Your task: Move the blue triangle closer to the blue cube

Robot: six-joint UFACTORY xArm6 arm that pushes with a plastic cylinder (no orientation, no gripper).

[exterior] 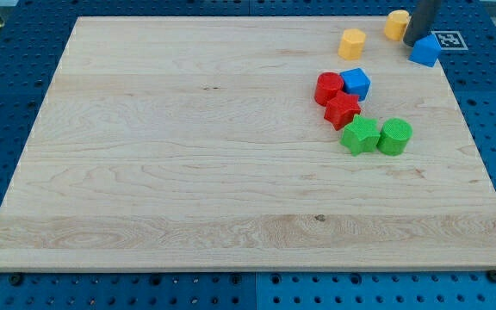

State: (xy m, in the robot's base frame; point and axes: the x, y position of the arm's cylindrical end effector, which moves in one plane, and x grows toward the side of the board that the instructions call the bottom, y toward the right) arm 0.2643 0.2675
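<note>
Camera view shows my tip (411, 43), the end of a straight dark rod with no pincer to open or close, touching or just beside the small blue triangle block (425, 52) on its upper-left side, near the top right corner of the pale wooden counter (188, 155). From that triangle, the blue cube (356, 83) lies down and to the view's left, touching a red cylinder (327, 88). I judge a push toward the lower left is needed.

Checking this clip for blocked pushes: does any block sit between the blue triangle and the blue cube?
Nothing visible does. The blue triangle and blue cube have bare board between them. My tip touches the triangle's left; the yellow blocks lie off that line.
</note>
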